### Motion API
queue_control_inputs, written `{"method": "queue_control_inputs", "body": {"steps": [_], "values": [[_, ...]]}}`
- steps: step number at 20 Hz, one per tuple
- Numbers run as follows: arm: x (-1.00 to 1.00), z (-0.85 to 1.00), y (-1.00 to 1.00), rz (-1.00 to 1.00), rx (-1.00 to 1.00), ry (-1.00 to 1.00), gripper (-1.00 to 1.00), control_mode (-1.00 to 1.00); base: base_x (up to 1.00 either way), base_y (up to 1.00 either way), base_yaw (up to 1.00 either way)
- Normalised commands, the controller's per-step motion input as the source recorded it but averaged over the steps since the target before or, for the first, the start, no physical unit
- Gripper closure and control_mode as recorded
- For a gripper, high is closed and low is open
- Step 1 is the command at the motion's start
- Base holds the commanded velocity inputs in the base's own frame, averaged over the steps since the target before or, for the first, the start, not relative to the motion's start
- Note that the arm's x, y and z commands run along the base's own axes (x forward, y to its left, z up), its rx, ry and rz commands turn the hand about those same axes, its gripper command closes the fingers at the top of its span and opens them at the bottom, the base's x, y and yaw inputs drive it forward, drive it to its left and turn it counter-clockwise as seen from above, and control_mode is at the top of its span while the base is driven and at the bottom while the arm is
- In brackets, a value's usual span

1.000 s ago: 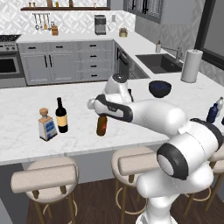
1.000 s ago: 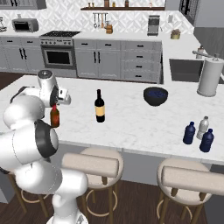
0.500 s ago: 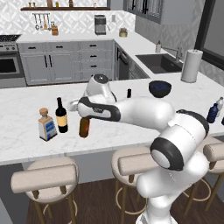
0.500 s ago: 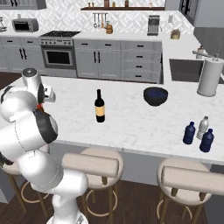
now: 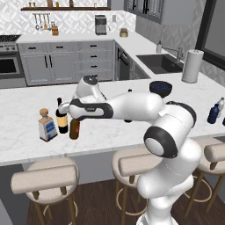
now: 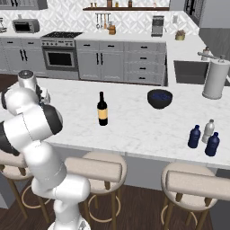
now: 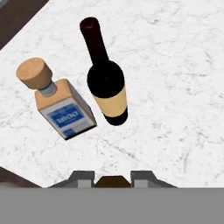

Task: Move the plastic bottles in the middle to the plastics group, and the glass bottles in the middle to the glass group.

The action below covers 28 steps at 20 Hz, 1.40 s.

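small brown bottle (image 5: 74,128) clamped between fingers (image 7: 82,178)

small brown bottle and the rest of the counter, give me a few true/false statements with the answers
1. The gripper is shut on the small brown bottle. True.
2. The brown bottle is beside the squat blue-labelled bottle and a wine bottle. True.
3. The squat bottle has a black screw cap. False: it has a tan cork stopper.
4. The wine bottle in the middle lies on its side. False: it stands upright on the counter.
5. A dark bowl sits on the counter near the paper towel roll. True.
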Motion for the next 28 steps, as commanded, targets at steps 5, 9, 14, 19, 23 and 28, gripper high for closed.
{"method": "queue_control_inputs", "body": {"steps": [5, 9, 14, 19, 23, 28], "values": [[0.1, -0.41, 0.22, 0.06, 0.0, 0.0, 1.0, -1.0, 0.0, 0.0, 0.0], [0.1, -0.4, 0.15, 0.04, 0.0, 0.0, 1.0, -1.0, 0.0, 0.0, 0.0], [0.02, -0.37, 0.19, 0.02, 0.0, -0.04, 1.0, -1.0, 0.0, 0.0, 0.0], [0.0, -0.37, 0.2, 0.0, 0.0, -0.04, 1.0, -1.0, 0.0, 0.0, 0.0], [0.0, -0.38, 0.12, 0.0, 0.0, -0.01, 1.0, -1.0, 0.0, 0.0, 0.0], [0.1, -0.22, 0.1, 0.0, 0.0, -0.02, 1.0, -1.0, 0.0, 0.0, 0.0]]}}
